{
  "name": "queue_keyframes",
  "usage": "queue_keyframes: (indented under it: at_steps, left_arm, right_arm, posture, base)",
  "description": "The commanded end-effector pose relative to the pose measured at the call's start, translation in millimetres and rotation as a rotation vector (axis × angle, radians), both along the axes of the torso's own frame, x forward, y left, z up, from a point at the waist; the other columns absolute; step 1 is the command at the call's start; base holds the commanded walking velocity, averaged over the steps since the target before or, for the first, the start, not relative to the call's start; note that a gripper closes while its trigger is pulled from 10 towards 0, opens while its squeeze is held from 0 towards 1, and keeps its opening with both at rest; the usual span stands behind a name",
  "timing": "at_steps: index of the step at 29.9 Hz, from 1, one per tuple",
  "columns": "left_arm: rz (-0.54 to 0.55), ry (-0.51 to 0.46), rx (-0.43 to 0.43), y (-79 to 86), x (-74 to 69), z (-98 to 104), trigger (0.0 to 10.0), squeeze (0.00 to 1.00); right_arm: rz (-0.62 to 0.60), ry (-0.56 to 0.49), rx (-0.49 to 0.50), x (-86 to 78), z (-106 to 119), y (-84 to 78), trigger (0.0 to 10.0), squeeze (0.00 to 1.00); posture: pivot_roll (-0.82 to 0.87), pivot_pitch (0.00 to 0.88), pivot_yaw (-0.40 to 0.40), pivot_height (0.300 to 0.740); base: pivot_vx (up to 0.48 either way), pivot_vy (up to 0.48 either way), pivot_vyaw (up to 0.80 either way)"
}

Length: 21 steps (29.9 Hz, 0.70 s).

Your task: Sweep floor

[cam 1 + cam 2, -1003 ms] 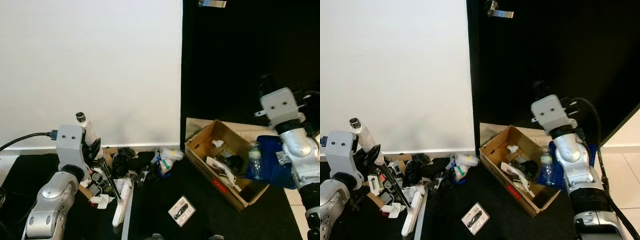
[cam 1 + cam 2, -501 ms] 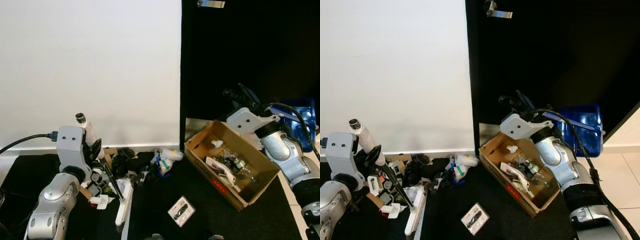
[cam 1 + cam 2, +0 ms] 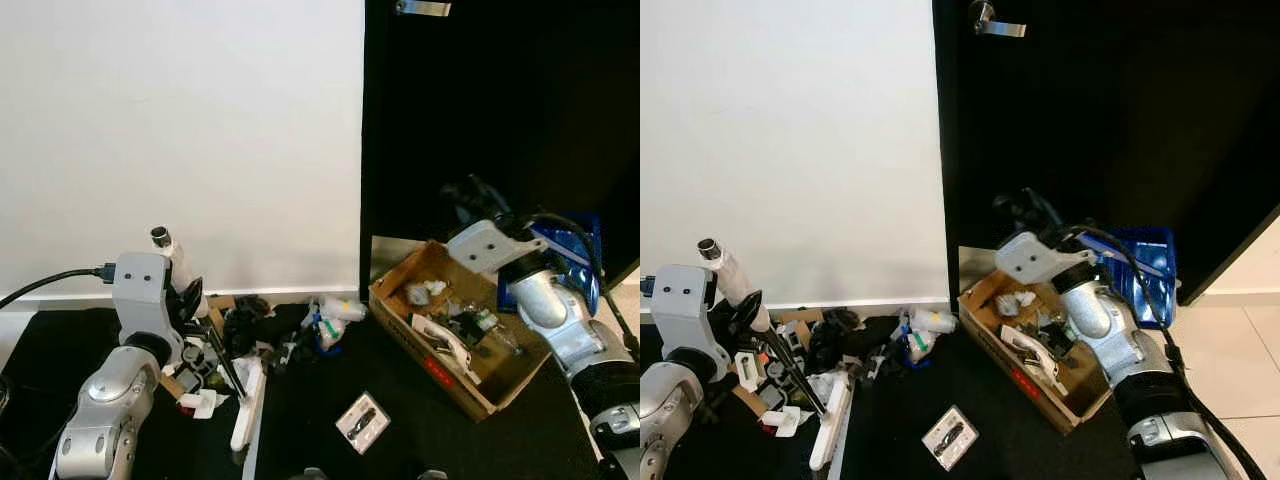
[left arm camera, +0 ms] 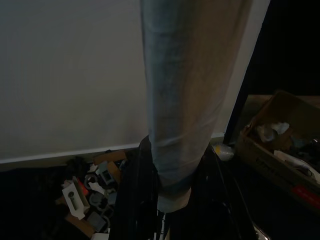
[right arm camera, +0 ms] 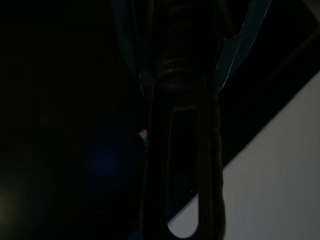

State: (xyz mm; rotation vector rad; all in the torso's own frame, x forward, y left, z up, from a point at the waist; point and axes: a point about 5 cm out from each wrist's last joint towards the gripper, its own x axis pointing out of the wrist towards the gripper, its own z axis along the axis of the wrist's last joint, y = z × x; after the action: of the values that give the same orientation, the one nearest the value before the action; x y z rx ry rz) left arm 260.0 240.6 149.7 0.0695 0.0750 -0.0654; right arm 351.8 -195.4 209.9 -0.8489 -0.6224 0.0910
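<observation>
My left gripper is shut on the broom handle, which is wrapped in pale tape. The black shaft slants down to the white broom head on the black mat. A litter pile of scraps, wrappers and a bottle lies along the white wall. At the right, my right gripper is shut on the handle of a blue dustpan. The dustpan is raised and tilted behind the open cardboard box, which holds litter. The left wrist view looks down the broom handle to the litter pile.
A black door with a lever handle stands behind the box. A small white packet lies on the mat in front. Pale tile floor lies at the right. A black cable runs off left from my left arm.
My right arm swung the dustpan from low beside the box up behind it. The bottle and scraps it carried now lie in the box. The left arm and broom barely moved.
</observation>
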Motion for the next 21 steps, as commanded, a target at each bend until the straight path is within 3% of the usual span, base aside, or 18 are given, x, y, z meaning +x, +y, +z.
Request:
queue_keyframes:
  at_steps: [1,3,4,5,8,9,14,18,21]
  left_arm:
    - [-0.002,-0.041,0.013,-3.2,-1.1,5.8,10.0,0.0]
    - [-0.003,-0.041,0.012,-3.8,-0.9,5.5,10.0,0.0]
    - [-0.007,-0.041,0.012,-5.8,-0.4,5.3,10.0,0.0]
    - [-0.01,-0.042,0.011,-7.2,-0.2,5.2,10.0,0.0]
    - [-0.016,-0.043,0.01,-8.9,0.0,5.4,10.0,0.0]
    - [-0.029,-0.048,0.004,-13.4,0.4,6.5,10.0,0.0]
    - [-0.046,-0.058,-0.006,-18.6,2.3,11.2,10.0,0.0]
    - [-0.044,-0.059,-0.013,-19.8,5.7,13.4,10.0,0.0]
    - [-0.044,-0.057,-0.016,-20.3,7.0,13.3,10.0,0.0]
  right_arm:
    - [-0.029,-0.058,0.055,0.0,19.7,-11.4,10.0,0.0]
    - [-0.038,-0.062,0.11,0.2,24.0,-15.4,10.0,0.0]
    - [-0.054,-0.061,0.302,0.9,33.0,-25.8,10.0,0.0]
    - [-0.053,-0.06,0.378,0.9,35.6,-29.1,10.0,0.0]
    - [-0.054,-0.065,0.463,0.3,38.5,-31.9,10.0,0.0]
    - [-0.038,-0.079,0.634,-2.6,44.6,-34.6,10.0,0.0]
    - [0.045,-0.106,0.77,-11.4,60.7,-29.5,10.0,0.0]
    - [0.167,-0.091,0.772,-22.6,79.0,-23.5,10.0,0.0]
    - [0.184,-0.113,0.753,-28.1,88.8,-24.0,10.0,0.0]
  posture:
    - [0.09,0.166,0.06,0.74]
    - [0.09,0.166,0.06,0.74]
    - [0.09,0.162,0.059,0.74]
    - [0.09,0.158,0.059,0.74]
    - [0.09,0.158,0.059,0.74]
    - [0.09,0.156,0.059,0.74]
    - [0.09,0.152,0.063,0.74]
    - [0.08,0.149,0.067,0.74]
    - [0.07,0.148,0.069,0.74]
  base:
    - [0.0,0.0,0.0]
    - [0.0,0.0,0.0]
    - [0.0,0.0,0.0]
    - [0.0,0.0,0.0]
    - [0.0,0.0,0.0]
    - [0.0,0.0,0.0]
    - [0.0,0.0,0.0]
    - [0.0,0.0,0.0]
    - [0.0,0.0,0.0]
